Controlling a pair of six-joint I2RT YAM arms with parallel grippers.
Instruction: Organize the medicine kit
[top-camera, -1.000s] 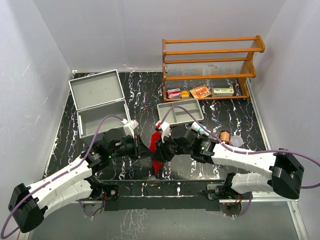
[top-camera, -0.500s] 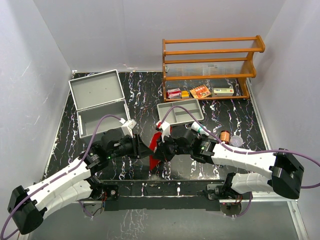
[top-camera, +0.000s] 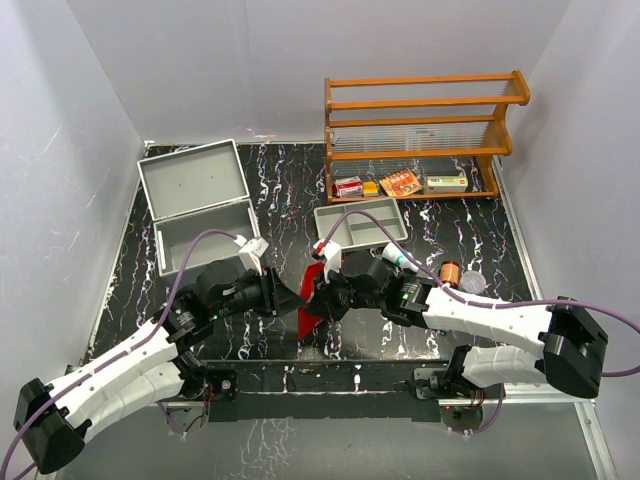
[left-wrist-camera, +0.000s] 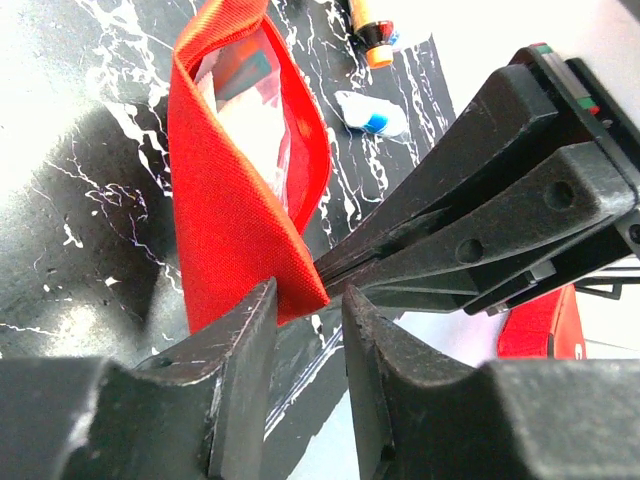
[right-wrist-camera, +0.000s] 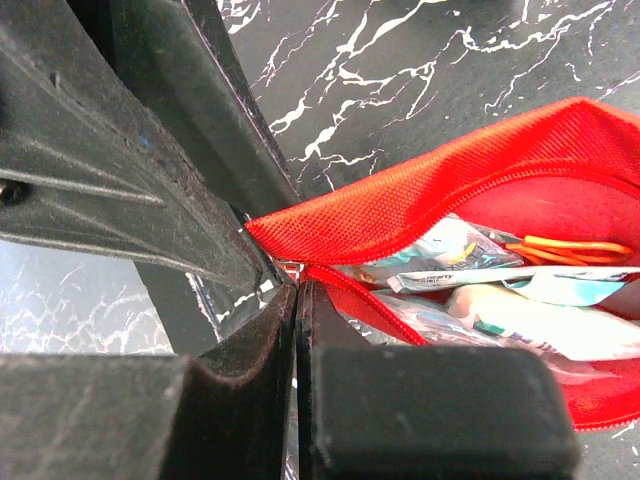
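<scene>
Open silver-grey metal medicine case (top-camera: 192, 182) sits far left on the counter (top-camera: 285, 180), apparently empty. At mid-counter the right pincer (right-wrist-camera: 297, 285) is clenched on the zipper end of a red fabric pouch (left-wrist-camera: 230, 220). The left pincer (left-wrist-camera: 308, 290) is slackened at its edge, and packets are already inside.

Pouch (right-wrist-camera: 480, 170): red cloth, coarsely woven, matt.
Medicine kit (top-camera: 190, 180): grey metal, dully finished.
Table (top-camera: 290, 175): black, white-veined, glossy.
Rack (top-camera: 420, 153): wood, varnished.
Left gripper fingers (left-wrist-camera: 240, 380): black plastic, scuffed.

top: high, from near edge, whole table (top-camera: 290, 175) | wrists: close-up, facing each other | shared: red pouch (top-camera: 311, 318)
</scene>
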